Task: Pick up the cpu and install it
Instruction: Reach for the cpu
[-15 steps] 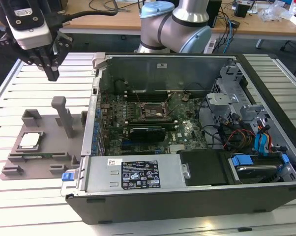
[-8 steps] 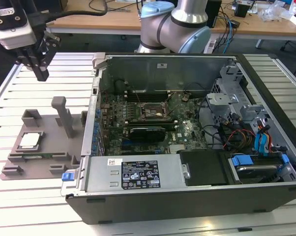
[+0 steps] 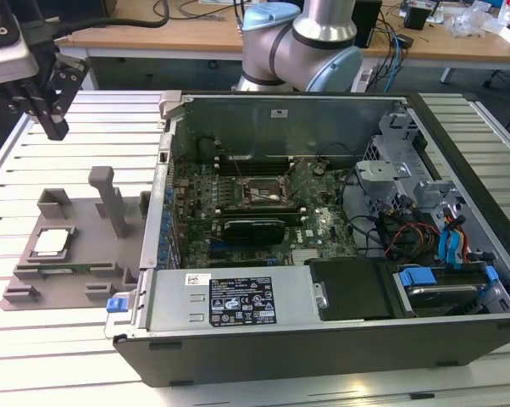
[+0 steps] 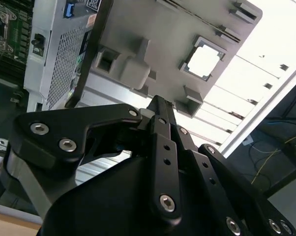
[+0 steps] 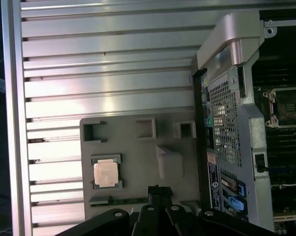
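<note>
The cpu (image 3: pixel 52 243) is a small square chip with a shiny metal top, lying flat in a pocket of the grey fixture tray (image 3: pixel 85 267) at the exterior view's left. It also shows in the first wrist view as the cpu (image 5: pixel 105 174) and in the second wrist view as a bright square, the cpu (image 4: pixel 203 61). My gripper (image 3: pixel 57 127) hangs well above the table, up and behind the tray. Its black fingers (image 4: pixel 158 105) meet at their tips with nothing between them. The open computer case (image 3: pixel 166 106) holds the motherboard with a bare socket (image 3: pixel 263 193).
The tray carries upright grey posts (image 3: pixel 109 199) beside the cpu. A long black card (image 3: pixel 255 227) sits in front of the socket. Drive bays and cables (image 3: pixel 424 229) fill the case's right side. The slatted metal table (image 3: pixel 35 161) extends around the tray. A wooden desk (image 3: pixel 153 34) stands behind.
</note>
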Tool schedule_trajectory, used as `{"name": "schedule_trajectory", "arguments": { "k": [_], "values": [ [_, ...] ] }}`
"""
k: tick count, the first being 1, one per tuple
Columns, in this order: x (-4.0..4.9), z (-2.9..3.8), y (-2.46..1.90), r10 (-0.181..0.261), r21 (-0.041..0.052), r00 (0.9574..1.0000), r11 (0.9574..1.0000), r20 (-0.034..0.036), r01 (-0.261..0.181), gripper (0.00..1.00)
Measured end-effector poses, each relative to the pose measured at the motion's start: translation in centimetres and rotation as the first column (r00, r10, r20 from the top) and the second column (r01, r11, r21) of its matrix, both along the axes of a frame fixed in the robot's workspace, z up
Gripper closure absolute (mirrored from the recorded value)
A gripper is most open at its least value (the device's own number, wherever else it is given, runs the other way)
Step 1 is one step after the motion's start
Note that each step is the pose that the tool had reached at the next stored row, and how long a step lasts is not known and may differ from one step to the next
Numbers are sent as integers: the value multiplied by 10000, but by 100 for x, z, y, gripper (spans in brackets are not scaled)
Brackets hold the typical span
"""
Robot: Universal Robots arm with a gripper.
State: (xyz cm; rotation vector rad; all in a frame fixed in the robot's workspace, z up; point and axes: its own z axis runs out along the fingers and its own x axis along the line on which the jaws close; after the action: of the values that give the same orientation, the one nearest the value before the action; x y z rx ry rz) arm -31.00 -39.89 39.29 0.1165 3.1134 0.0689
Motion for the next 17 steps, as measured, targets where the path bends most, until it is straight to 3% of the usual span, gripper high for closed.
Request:
{"name": "schedule_trajectory", "arguments": {
  "k": [11, 17],
  "values": [
    [-366, -4, 0, 0, 0, 10000, 10000, 0, 0, 89],
    [-477, -4, 0, -1, 0, 10000, 10000, -1, 1, 89]
  ]
}}
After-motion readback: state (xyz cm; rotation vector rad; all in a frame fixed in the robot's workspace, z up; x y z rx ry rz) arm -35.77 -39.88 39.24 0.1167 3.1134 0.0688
